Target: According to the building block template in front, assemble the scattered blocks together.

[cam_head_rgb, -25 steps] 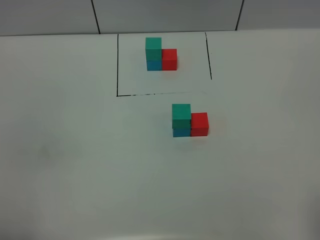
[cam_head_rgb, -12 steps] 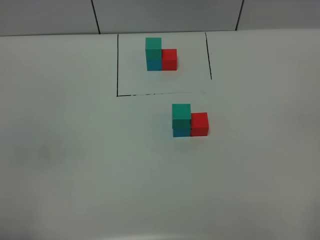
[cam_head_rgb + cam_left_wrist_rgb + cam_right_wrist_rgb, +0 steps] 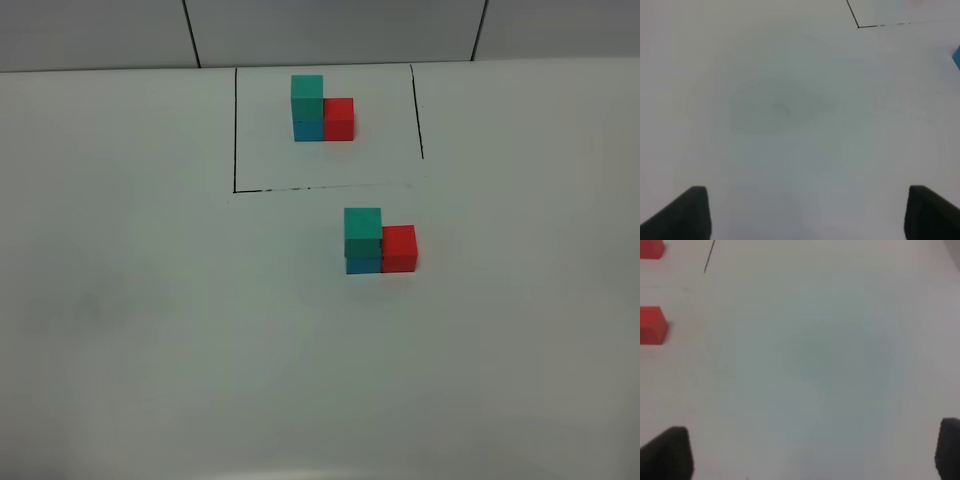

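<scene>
The building block template (image 3: 322,108) stands inside the black drawn frame (image 3: 235,130) at the back: green on blue, red alongside. In front of it the scattered blocks stand joined the same way: the teal-green cube (image 3: 363,232) on the blue cube (image 3: 363,265), the red cube (image 3: 399,248) touching on the right. Neither arm shows in the high view. My left gripper (image 3: 810,215) is open and empty over bare table; a sliver of the blue cube (image 3: 957,56) shows at the edge. My right gripper (image 3: 807,452) is open and empty, well away from the red cube (image 3: 652,325).
The white table (image 3: 150,330) has a grey wall (image 3: 330,30) with dark seams behind it. A corner of the black frame (image 3: 858,26) shows in the left wrist view. The right wrist view shows a frame line (image 3: 709,257) and the template's red cube (image 3: 651,249).
</scene>
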Robot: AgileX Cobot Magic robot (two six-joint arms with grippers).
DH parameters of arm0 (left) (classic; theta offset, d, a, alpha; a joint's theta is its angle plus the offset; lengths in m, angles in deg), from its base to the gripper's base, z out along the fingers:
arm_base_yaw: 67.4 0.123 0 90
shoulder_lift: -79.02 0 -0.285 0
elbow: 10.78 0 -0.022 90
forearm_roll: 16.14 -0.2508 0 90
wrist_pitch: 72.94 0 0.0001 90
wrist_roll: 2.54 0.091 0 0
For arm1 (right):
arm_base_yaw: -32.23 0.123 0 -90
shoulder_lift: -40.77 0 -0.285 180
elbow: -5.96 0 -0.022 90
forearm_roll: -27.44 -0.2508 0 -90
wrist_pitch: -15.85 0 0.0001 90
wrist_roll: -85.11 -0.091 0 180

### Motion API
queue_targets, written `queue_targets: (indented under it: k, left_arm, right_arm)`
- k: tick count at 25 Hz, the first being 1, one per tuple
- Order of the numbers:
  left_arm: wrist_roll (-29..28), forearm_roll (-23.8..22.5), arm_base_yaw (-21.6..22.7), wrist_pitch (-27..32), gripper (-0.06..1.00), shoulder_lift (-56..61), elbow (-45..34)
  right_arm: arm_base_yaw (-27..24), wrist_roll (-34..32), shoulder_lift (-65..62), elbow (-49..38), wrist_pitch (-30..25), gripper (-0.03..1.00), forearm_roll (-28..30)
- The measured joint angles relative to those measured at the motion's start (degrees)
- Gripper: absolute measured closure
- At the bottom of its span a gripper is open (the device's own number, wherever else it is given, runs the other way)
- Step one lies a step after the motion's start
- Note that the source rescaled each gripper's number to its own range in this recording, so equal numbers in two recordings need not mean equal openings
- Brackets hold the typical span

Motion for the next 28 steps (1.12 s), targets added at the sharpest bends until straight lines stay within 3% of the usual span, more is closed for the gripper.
queue_targets:
  k: [11, 19, 28]
  left_arm:
    - [0.0, 0.0, 0.0, 0.0, 0.18, 0.0, 0.0]
    - [0.0, 0.0, 0.0, 0.0, 0.18, 0.0, 0.0]
    - [0.0, 0.0, 0.0, 0.0, 0.18, 0.0, 0.0]
  right_arm:
    - [0.1, -0.2, 0.0, 0.0, 0.1, 0.07, 0.2]
    - [0.1, -0.2, 0.0, 0.0, 0.1, 0.21, 0.2]
    - [1.9, -0.3, 0.0, 0.0, 0.1, 0.22, 0.1]
